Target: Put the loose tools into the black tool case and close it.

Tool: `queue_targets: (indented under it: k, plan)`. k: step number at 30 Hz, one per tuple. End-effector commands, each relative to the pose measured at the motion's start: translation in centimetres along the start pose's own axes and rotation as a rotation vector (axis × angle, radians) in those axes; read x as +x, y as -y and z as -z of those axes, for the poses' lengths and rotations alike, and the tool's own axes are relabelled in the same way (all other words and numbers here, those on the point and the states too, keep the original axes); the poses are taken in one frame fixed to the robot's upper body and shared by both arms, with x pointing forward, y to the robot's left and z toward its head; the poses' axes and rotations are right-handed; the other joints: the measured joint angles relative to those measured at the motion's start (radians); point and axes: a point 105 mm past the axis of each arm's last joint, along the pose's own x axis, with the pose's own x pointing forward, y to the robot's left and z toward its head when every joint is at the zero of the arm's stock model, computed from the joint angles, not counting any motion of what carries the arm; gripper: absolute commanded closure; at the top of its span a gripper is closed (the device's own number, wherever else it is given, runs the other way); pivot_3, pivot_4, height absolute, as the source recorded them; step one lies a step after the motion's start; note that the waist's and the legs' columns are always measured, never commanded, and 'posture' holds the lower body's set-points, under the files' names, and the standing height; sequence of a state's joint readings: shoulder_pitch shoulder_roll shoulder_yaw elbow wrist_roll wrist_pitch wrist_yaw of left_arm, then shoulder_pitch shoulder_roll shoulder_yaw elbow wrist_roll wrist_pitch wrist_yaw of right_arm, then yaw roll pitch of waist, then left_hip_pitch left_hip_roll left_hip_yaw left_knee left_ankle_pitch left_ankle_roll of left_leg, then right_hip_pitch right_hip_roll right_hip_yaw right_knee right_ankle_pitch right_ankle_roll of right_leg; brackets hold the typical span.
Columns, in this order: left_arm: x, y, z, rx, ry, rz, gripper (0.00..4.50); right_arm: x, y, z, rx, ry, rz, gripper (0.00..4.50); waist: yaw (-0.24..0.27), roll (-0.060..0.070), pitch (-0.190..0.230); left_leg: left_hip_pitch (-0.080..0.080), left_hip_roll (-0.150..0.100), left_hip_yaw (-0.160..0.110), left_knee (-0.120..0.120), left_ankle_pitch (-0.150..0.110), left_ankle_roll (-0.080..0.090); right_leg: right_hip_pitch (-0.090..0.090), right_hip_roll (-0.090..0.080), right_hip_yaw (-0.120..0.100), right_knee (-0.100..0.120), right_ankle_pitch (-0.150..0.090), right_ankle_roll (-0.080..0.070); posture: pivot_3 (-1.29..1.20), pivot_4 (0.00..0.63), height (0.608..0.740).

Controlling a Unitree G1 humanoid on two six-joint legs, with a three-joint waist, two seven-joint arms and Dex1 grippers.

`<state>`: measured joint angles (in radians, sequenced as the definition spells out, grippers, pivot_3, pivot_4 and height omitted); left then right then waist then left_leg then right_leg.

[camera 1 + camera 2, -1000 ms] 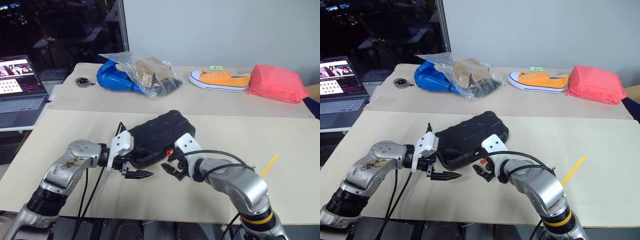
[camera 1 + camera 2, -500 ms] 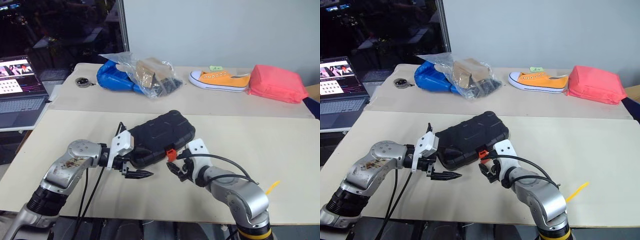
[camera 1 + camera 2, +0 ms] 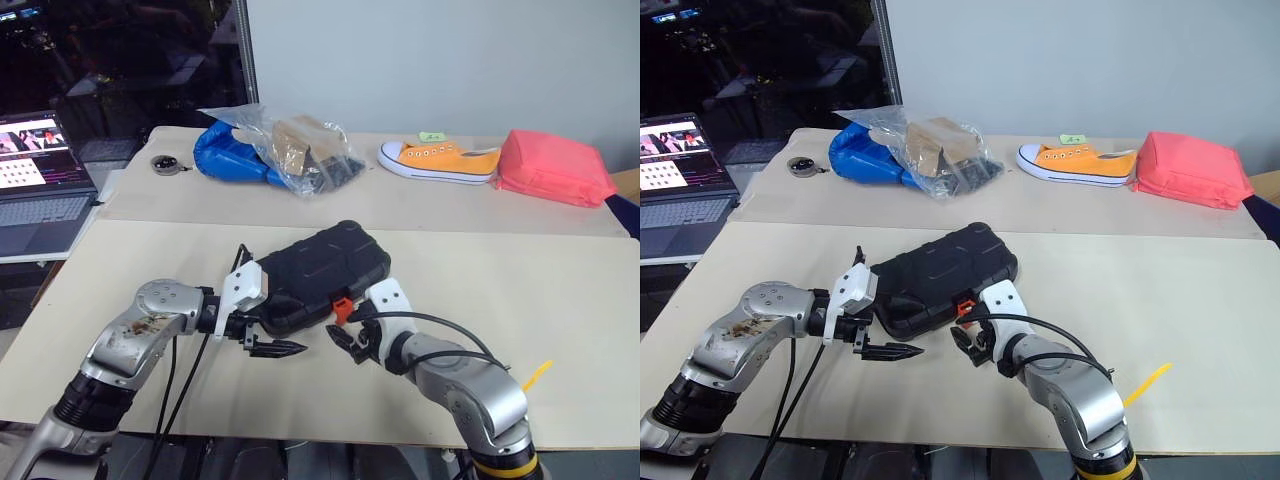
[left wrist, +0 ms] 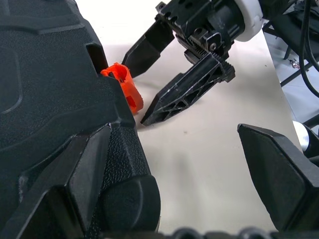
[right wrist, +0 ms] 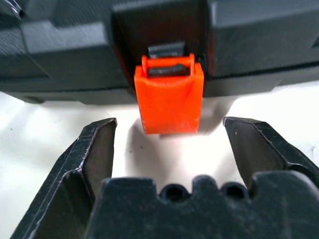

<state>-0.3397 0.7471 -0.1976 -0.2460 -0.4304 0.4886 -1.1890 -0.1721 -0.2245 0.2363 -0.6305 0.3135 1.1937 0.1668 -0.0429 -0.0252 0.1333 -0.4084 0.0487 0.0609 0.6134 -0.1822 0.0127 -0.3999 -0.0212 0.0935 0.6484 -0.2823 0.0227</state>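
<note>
So the black tool case point(image 3: 318, 273) is lying lid-down-shut on the near table point(image 3: 560, 290), long axis running diagonally from near-left to far-right. No loose tools lying around it, so my guess is they're already inside and the only job left is the latch.

The whole thing hinges on that little orange latch point(image 5: 169, 97) on the case's near long edge. The right gripper point(image 3: 345, 343) is parked right in front of it — in the right wrist view the latch sits dead centre between the 2 fingers point(image 5: 92, 154), sticking out from the case edge, with a bit of bare table between it and the fingertips. Jaws are spread wider than the latch and holding nothing. So the latch lies straight ahead along the gripper's own pointing line, just beside the tips but not touching as far as I can tell.

The left gripper point(image 3: 268, 347) is at the case's near-left corner, fingers wide apart, empty — in the left wrist view 1 finger point(image 4: 94, 174) seems pressed against the case shell, probably bracing it.

Right arm is clearly the nearer 1 to the latch. I'd say the next move is closing the jaws on the latch to snap it home.
</note>
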Motion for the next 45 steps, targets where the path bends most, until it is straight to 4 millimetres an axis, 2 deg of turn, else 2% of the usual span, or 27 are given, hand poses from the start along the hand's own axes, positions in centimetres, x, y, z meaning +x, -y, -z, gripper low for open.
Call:
queue_targets:
  k: [1,5,6,24,27,34,39,41,42,44,45]
  plan:
    - [0.5,0.5,1.5,-0.060,-0.046,0.018,0.14,0.0,-0.2,-1.0,-0.026,0.052,-0.004,1.88,0.000,0.000,0.000,0.000,0.000,0.000,0.000,0.000,0.000,0.000,0.000,0.000,0.000,0.000,0.000,0.00,0.150,0.740]
    - [0.6,0.4,1.5,-0.059,-0.044,0.017,0.14,0.1,-0.2,-1.0,-0.029,0.057,0.000,3.30,0.000,0.000,0.000,0.000,0.000,0.000,0.000,0.000,0.000,0.000,0.000,0.000,0.000,0.000,0.000,0.00,0.150,0.740]
    - [0.6,0.4,1.5,-0.059,-0.044,0.017,0.14,0.2,-0.2,-1.0,-0.031,0.057,0.001,3.35,0.000,0.000,0.000,0.000,0.000,0.000,0.000,0.000,0.000,0.000,0.000,0.000,0.000,0.000,0.000,0.00,0.150,0.740]
    - [0.7,0.7,1.5,-0.064,-0.043,0.021,0.14,-2.1,-0.5,-2.3,-0.187,0.129,-0.008,3.35,0.005,0.000,0.000,-0.002,-0.002,0.000,0.000,0.000,0.000,-0.001,-0.002,0.000,-0.001,0.000,0.000,0.00,0.150,0.740]
    - [0.8,0.7,1.4,-0.064,-0.042,0.023,0.14,-1.9,-0.5,-2.4,-0.203,0.122,-0.009,3.35,0.005,0.000,0.000,-0.002,-0.002,0.000,0.000,0.000,0.000,-0.001,-0.002,0.000,-0.001,0.000,0.000,0.00,0.150,0.740]
    - [1.0,0.7,1.3,-0.062,-0.041,0.028,0.14,-0.1,-0.6,-3.0,-0.200,0.084,-0.041,3.35,0.000,0.000,0.000,-0.001,-0.002,0.000,0.001,0.000,0.000,0.000,-0.002,0.000,0.000,0.000,0.000,0.00,0.150,0.740]
    - [1.1,0.7,1.3,-0.061,-0.040,0.022,0.14,0.0,-0.5,-2.8,-0.214,0.073,-0.069,3.35,0.000,0.000,0.000,0.003,-0.001,0.000,0.001,0.000,0.000,0.004,-0.001,0.000,0.000,-0.001,0.002,0.00,0.150,0.740]
    - [1.1,0.7,1.3,-0.064,-0.037,0.020,0.14,-0.2,-0.3,-2.5,-0.227,0.064,-0.071,2.34,0.000,0.000,0.000,0.003,-0.001,0.000,0.001,0.000,0.000,0.005,-0.002,0.000,0.000,-0.001,0.002,0.00,0.150,0.740]
    - [1.1,0.7,1.3,-0.065,-0.036,0.018,0.14,-0.5,-0.2,-2.3,-0.236,0.059,-0.074,2.17,0.000,0.000,0.000,0.004,-0.001,0.000,0.001,0.000,0.000,0.005,-0.002,0.000,0.000,-0.001,0.002,0.00,0.150,0.740]
    - [1.2,0.8,1.3,-0.067,-0.032,0.016,0.14,-1.2,0.1,-2.3,-0.217,0.068,-0.075,1.44,0.005,0.000,0.000,0.003,-0.002,0.000,0.001,0.000,0.000,0.005,-0.002,0.000,0.000,-0.001,0.002,0.00,0.150,0.740]
    - [1.2,0.8,1.3,-0.068,-0.031,0.015,0.14,-1.6,0.2,-2.1,-0.212,0.061,-0.087,1.44,0.005,0.000,0.000,0.003,-0.001,0.000,0.001,0.000,0.000,0.005,-0.002,-0.001,-0.001,-0.001,0.002,0.00,0.150,0.740]
